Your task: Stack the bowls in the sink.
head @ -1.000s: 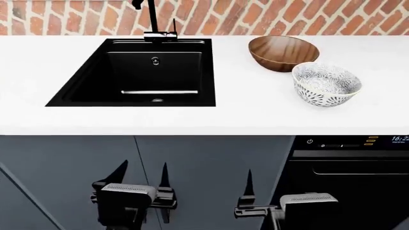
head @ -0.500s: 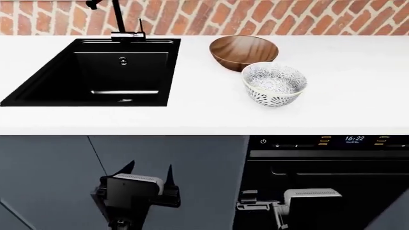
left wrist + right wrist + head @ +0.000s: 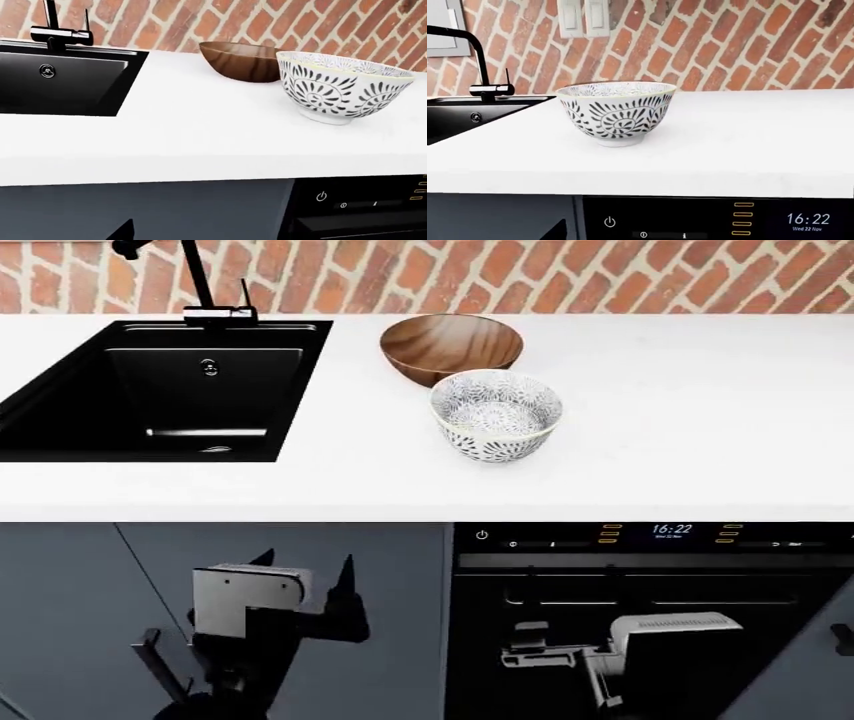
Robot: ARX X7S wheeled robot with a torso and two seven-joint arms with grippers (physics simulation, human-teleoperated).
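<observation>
- The white bowl (image 3: 495, 412) stands on the tabletop (image 3: 694, 420) at your 12 o'clock, touching the brown bowl (image 3: 451, 347) behind it.
- Your right hand (image 3: 541, 660) looks released, your left hand (image 3: 314, 605) too; both hang low, about equally near.

Head camera looks steeply down over the worktop (image 3: 694, 420) from above. Both wrist cameras sit low at counter-edge height, facing the brick wall (image 3: 727, 45). All views share the white patterned bowl (image 3: 497, 414).

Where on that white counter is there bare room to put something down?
Bare counter runs right of the white patterned bowl to the view's edge, with a strip along the front edge. It is crowded where the wooden bowl sits close behind it, beside the sink.
</observation>
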